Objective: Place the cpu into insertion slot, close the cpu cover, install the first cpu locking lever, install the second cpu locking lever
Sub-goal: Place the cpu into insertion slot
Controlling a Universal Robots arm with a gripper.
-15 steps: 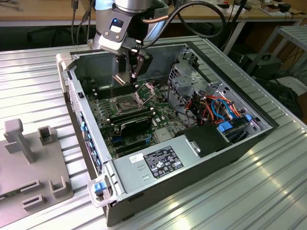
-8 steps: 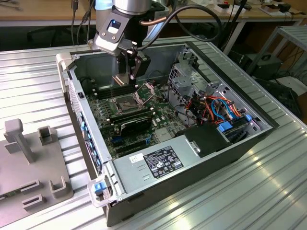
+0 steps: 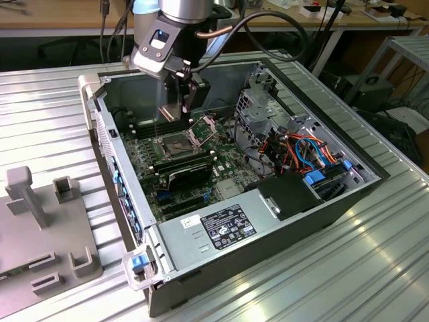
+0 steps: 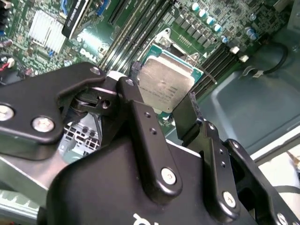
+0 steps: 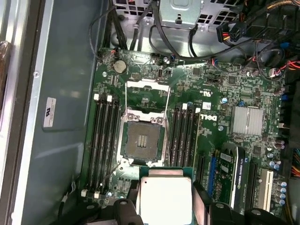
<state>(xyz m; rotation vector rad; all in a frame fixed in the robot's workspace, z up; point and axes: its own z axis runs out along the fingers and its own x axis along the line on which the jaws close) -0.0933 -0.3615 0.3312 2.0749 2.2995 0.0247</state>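
Observation:
My gripper (image 5: 164,199) is shut on the cpu (image 5: 166,201), a flat square chip with a dull silver top and a green rim, gripped by two opposite edges between the black fingers (image 5: 202,197). In the second wrist view the cpu (image 4: 165,84) hangs in the gripper (image 4: 161,93) above the motherboard. The insertion slot (image 5: 143,139) lies open and bare beside the chip, silver-framed. Its cpu cover (image 5: 146,91) is swung back, with thin wire levers along its sides. In the exterior view the gripper (image 3: 182,107) hovers just above the insertion slot (image 3: 173,143), with the raised cpu cover (image 3: 203,127) beside it.
Black memory slots (image 5: 104,140) flank the socket on both sides. A finned silver heatsink (image 5: 247,119) and expansion slots sit farther along the board. Bundled cables (image 3: 305,151) and a drive cage (image 3: 258,107) fill the case's far end. The power supply (image 3: 221,225) sits at the front.

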